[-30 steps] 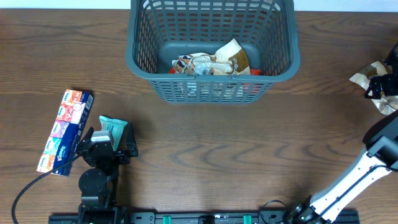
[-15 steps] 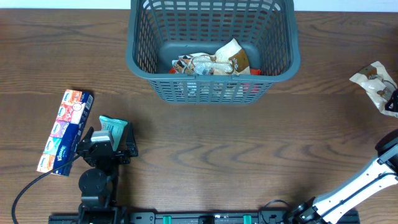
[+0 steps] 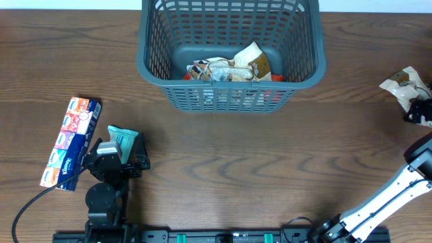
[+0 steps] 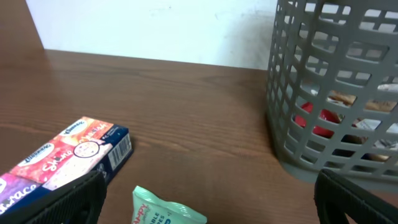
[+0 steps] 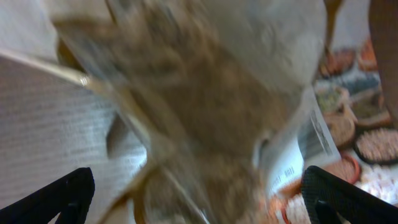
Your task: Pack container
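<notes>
The container (image 3: 229, 81) is a dark grey-blue slotted basket at the back centre, with several snack packs (image 3: 229, 69) inside; it also shows in the left wrist view (image 4: 336, 93). My left gripper (image 3: 116, 156) (image 4: 208, 208) is open near the front left, with a mint green pack (image 3: 123, 140) (image 4: 163, 211) lying on the table between its fingers. My right gripper (image 3: 420, 111) (image 5: 199, 199) is open at the right edge, over the front part of a beige snack pack (image 3: 403, 84). That pack fills the right wrist view (image 5: 205, 106), blurred, between the wide-apart fingers.
A blue and orange box (image 3: 71, 142) (image 4: 68, 158) lies left of the left gripper. The wooden table (image 3: 270, 169) ends close to the right gripper. The right arm (image 3: 395, 196) rises from the front right.
My right gripper has come down over the front part of the beige pack. The left arm and the mint pack have not moved.
</notes>
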Robot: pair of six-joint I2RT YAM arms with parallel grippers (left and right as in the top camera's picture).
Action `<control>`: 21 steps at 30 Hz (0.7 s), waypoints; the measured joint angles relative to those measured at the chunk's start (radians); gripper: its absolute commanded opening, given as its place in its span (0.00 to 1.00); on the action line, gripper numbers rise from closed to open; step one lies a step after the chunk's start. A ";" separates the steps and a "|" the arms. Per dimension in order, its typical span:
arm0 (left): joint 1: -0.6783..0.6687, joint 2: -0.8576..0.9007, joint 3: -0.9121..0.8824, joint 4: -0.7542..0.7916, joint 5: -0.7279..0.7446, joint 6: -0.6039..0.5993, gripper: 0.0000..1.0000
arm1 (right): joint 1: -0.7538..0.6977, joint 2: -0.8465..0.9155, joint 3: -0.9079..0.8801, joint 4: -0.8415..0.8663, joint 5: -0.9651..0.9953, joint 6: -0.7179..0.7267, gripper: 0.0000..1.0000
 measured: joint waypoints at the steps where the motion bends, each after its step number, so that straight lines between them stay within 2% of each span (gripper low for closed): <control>1: 0.000 0.000 0.000 0.000 0.000 -0.006 0.99 | 0.006 0.002 0.000 0.002 0.000 0.000 0.97; 16: 0.000 0.000 0.000 0.000 0.000 -0.032 0.99 | 0.095 0.034 0.008 0.032 -0.028 0.035 0.99; 18: 0.000 0.000 0.000 0.000 0.000 -0.032 0.99 | 0.105 0.034 0.008 0.033 -0.031 0.040 0.98; 21: 0.000 0.000 0.000 0.000 0.000 -0.036 0.98 | 0.111 0.034 0.008 0.033 -0.032 0.048 0.88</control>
